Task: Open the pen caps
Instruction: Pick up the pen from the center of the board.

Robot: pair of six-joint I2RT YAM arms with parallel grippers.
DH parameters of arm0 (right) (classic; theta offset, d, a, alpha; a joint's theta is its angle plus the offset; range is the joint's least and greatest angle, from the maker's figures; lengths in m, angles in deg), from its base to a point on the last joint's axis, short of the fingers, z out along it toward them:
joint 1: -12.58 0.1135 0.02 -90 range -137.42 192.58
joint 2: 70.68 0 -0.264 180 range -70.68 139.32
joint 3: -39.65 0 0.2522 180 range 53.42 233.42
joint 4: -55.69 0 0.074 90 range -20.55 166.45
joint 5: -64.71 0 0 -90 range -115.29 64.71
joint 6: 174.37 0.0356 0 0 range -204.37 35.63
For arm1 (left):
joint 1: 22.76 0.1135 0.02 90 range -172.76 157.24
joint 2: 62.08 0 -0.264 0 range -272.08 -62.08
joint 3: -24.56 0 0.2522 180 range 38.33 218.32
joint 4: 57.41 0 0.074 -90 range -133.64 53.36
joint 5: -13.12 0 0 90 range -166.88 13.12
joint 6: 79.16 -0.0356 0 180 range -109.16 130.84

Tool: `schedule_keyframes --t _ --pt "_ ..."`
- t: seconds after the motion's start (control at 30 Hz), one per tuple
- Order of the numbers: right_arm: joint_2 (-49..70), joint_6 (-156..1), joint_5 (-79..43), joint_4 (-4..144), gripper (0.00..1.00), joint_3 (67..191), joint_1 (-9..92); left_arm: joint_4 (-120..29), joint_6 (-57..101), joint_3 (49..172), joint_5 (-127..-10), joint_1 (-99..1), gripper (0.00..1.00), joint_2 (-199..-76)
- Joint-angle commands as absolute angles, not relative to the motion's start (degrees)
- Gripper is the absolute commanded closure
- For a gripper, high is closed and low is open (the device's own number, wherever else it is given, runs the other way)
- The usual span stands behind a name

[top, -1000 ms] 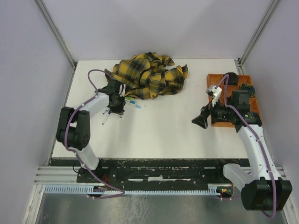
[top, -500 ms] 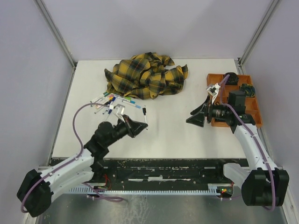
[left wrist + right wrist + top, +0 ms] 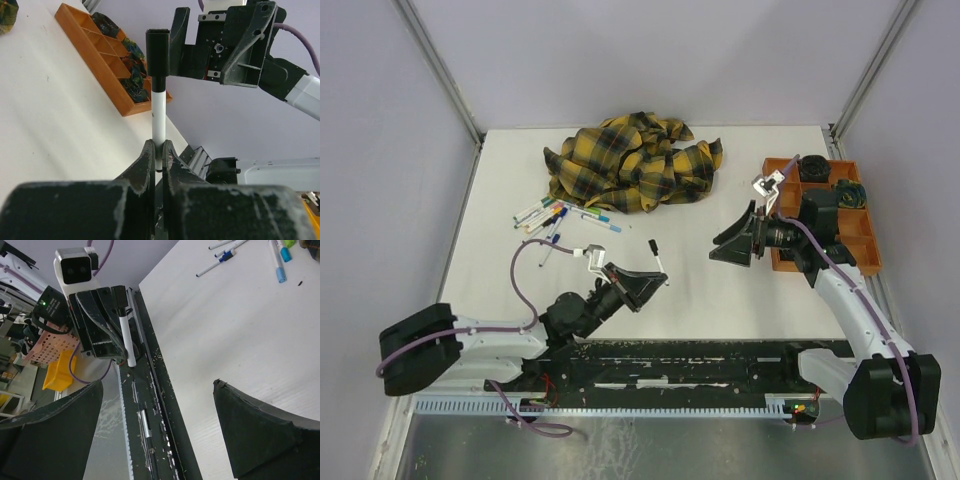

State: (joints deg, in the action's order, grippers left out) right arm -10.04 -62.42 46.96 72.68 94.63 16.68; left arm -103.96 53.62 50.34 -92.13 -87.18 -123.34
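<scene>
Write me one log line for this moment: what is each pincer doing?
left pincer: shut on pen, black cap on | right pincer: open, facing pen, apart | other pens: near cloth

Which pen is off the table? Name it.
The black-capped pen clamped in the left gripper; the other pens lie on the table near the cloth.

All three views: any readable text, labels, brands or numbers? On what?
No readable text in any view.
Held pen: plain white barrel, black cap, no print visible.
Loose pens: too small to tell whether they carry print.
Orange tray and plaid cloth: no labels visible.
</scene>
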Motion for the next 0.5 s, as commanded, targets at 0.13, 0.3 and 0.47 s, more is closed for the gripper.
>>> schedule_keyframes --t 0.13,0.3,0.47 --pt "-10.21 -57.85 51.22 66.09 0.01 94.55 19.38 -127.06 47.69 58.54 -102.34 -92.75 0.97 -139.57" --pt "-10.04 -58.08 50.92 66.07 0.05 94.55 21.04 -129.75 49.35 61.69 -101.6 -93.07 0.97 -146.04" --pt "-10.02 -58.33 50.42 66.08 0.09 94.72 21.5 -133.43 52.34 63.9 -100.75 -93.29 0.97 -151.51"
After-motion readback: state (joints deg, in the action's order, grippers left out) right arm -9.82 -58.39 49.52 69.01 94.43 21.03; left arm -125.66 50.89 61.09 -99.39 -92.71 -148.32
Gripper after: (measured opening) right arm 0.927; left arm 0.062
